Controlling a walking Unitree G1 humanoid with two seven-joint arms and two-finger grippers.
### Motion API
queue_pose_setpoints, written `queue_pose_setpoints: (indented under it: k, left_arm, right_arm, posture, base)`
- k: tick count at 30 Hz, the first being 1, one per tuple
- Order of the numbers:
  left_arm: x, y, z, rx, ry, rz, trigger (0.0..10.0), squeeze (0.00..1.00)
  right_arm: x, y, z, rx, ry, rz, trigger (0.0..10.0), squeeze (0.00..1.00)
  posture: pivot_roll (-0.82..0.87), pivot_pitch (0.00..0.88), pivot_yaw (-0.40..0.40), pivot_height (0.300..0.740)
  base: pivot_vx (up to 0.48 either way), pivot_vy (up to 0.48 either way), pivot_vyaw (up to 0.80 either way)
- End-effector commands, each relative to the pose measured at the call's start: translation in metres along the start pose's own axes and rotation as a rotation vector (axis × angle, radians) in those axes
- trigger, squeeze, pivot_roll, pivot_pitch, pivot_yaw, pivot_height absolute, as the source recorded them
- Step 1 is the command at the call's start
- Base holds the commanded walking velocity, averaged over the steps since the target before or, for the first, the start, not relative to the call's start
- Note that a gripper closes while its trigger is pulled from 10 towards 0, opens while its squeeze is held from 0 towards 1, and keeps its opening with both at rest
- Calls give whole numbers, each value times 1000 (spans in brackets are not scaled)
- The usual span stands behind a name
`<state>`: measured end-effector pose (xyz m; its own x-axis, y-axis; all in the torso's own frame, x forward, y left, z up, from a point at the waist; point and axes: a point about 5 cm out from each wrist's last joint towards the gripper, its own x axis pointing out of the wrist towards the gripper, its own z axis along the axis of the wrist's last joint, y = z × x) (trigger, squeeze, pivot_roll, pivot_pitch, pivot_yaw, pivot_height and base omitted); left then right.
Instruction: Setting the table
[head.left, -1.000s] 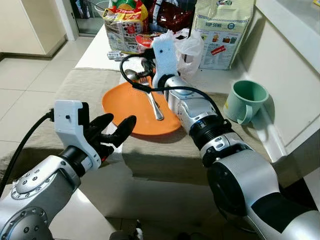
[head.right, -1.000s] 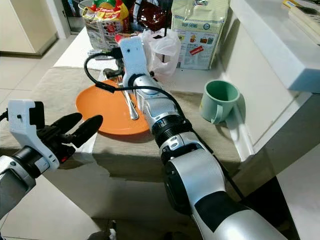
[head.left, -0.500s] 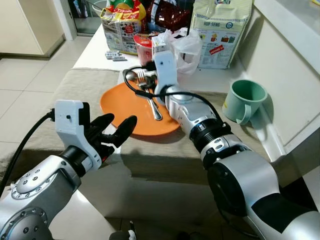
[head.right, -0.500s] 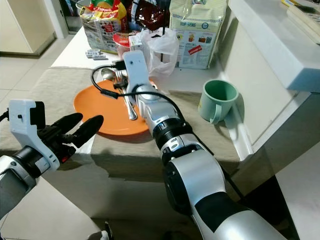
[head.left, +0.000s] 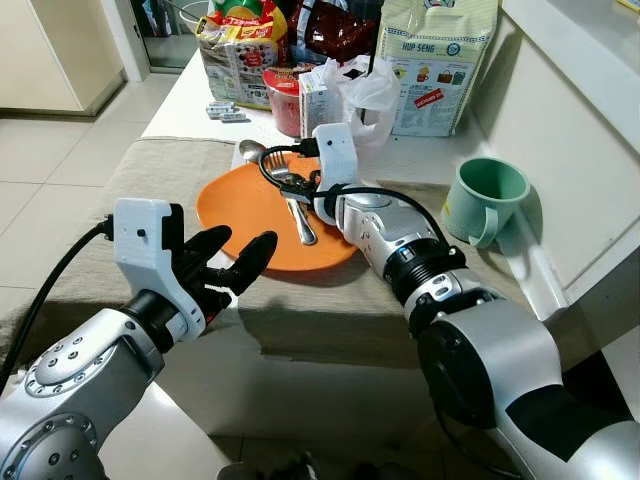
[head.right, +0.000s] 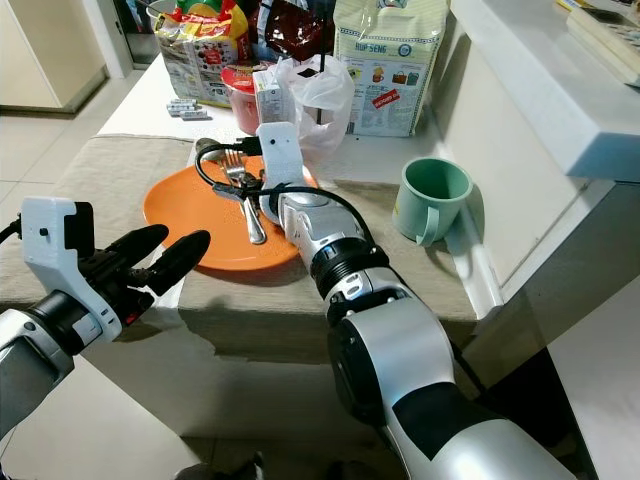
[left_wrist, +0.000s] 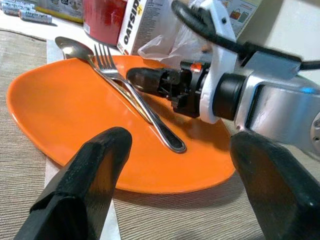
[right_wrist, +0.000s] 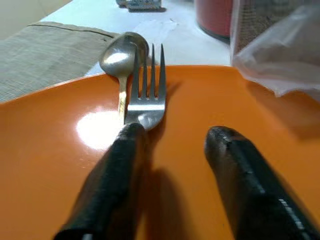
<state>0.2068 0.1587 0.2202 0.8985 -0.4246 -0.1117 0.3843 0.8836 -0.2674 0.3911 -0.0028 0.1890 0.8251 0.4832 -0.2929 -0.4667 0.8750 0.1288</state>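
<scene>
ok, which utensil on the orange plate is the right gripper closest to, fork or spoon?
The fork. One finger of the right gripper lies against its neck, while the spoon lies on the fork's far side, its bowl at the plate rim.

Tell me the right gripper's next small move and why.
Probably shut the right gripper on the fork. Its fingers are open and low over the orange plate, one right at the fork's neck beside the spoon. The cutlery lies on the plate, so it likely needs lifting off.
</scene>
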Motion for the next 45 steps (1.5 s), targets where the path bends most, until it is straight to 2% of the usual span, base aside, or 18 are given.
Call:
queue_pose_setpoints:
  k: [1,5,11,12,13,27,31,38,39,40,45]
  left_arm:
    - [2,-2,0,2,2,-17,10000,0]
    - [4,-2,-1,0,1,-25,10000,0]
    - [5,-3,-1,-1,-1,-30,10000,0]
    - [5,-3,-1,-1,-1,-30,10000,0]
    - [5,-3,-1,-1,-1,-31,10000,0]
    - [5,-5,-2,-2,0,-37,10000,0]
    - [4,-6,-3,-2,2,-33,10000,0]
    - [1,-6,-4,-3,6,-27,10000,0]
    - [1,-6,-5,-4,8,-26,10000,0]
    - [1,-6,-5,-4,8,-26,10000,0]
    - [0,-6,-6,-12,14,-22,10000,0]
  right_arm:
    - [-1,1,9,-24,3,18,10000,1000]
    - [-3,-1,27,-50,-33,39,10000,1000]
    - [-3,2,29,-69,-32,42,10000,1000]
    - [-2,4,28,-67,-28,54,10000,894]
    - [-2,6,26,-68,-21,60,10000,0]
    - [1,11,-3,-8,102,86,10000,0]
    - [1,6,-16,-33,132,41,10000,0]
    - [1,4,-21,-48,134,24,10000,0]
    - [1,4,-23,-48,137,18,3569,0]
    - [1,3,-23,-45,136,11,0,0]
    - [2,6,-27,-12,151,15,0,0]
  posture:
    - [196,46,-13,740]
    - [192,38,-18,740]
    - [191,35,-20,740]
    - [192,36,-18,740]
    - [192,36,-18,740]
    - [195,50,-20,740]
    - [199,59,-19,740]
    - [205,72,-17,740]
    - [205,74,-17,740]
    - [206,77,-17,740]
    - [208,86,-12,740]
  base:
    - [0,0,0]
    - [0,0,0]
    - [0,0,0]
    - [0,0,0]
    - [0,0,0]
    - [0,0,0]
    - [0,0,0]
    - [0,0,0]
    - [0,0,0]
    - [0,0,0]
    - [0,0,0]
